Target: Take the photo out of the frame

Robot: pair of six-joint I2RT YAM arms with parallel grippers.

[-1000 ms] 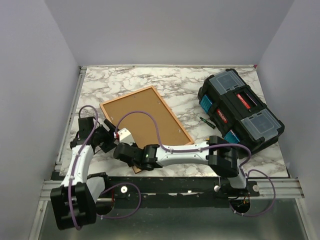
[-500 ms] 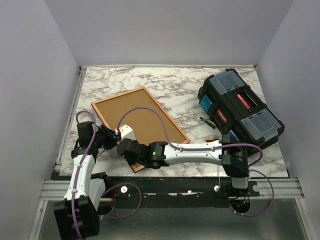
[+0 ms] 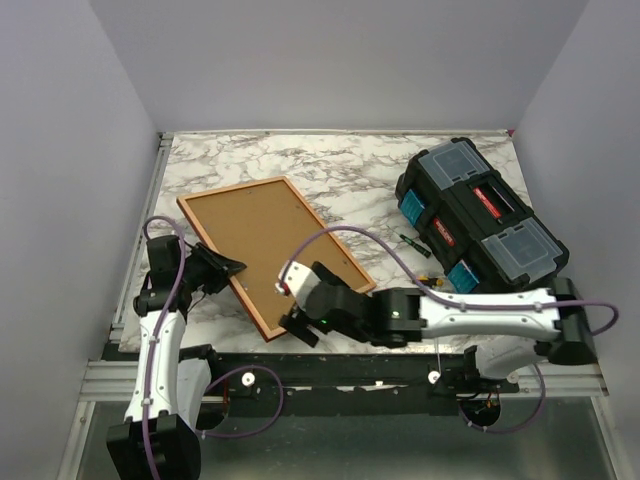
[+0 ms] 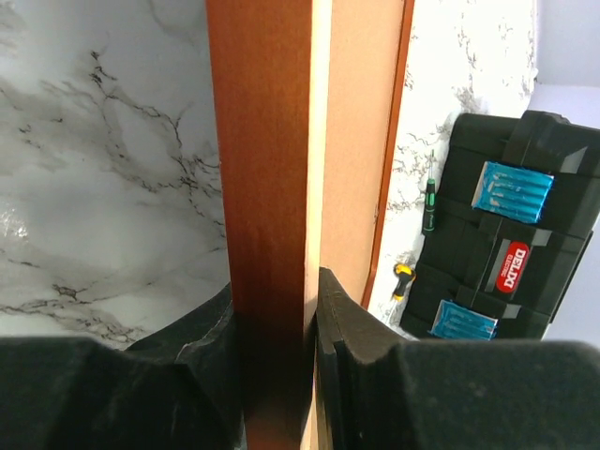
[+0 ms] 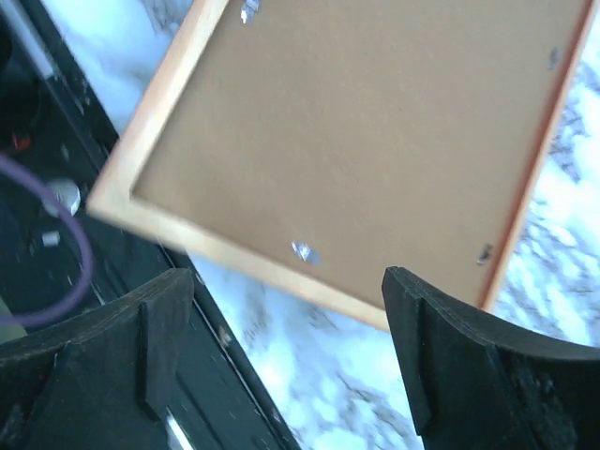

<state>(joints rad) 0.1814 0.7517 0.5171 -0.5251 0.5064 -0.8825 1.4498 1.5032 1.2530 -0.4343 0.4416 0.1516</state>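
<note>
Now the marbled table [image 3: 350, 165] carries a black toolbox [image 3: 480, 225], well off to the right of both sets of jaws, and the frame [image 3: 265, 235], which lies back up with its brown board showing and no photo in sight.

A handover has just happened. A second ago the right gripper [image 5: 291, 328] was closed at the frame's near corner. It now hangs with its jaws spread wide and nothing between them, the board beyond them. Meanwhile the left gripper [image 4: 272, 309] has closed in from the side, and its jaws pinch the frame's orange-red rail. The frame has swung a little to the left.

So the left arm now steadies the frame, by my reading, and the right is free to work the small metal tabs [image 5: 302, 251] on the board just ahead of its jaws. The photo is not yet out.
</note>
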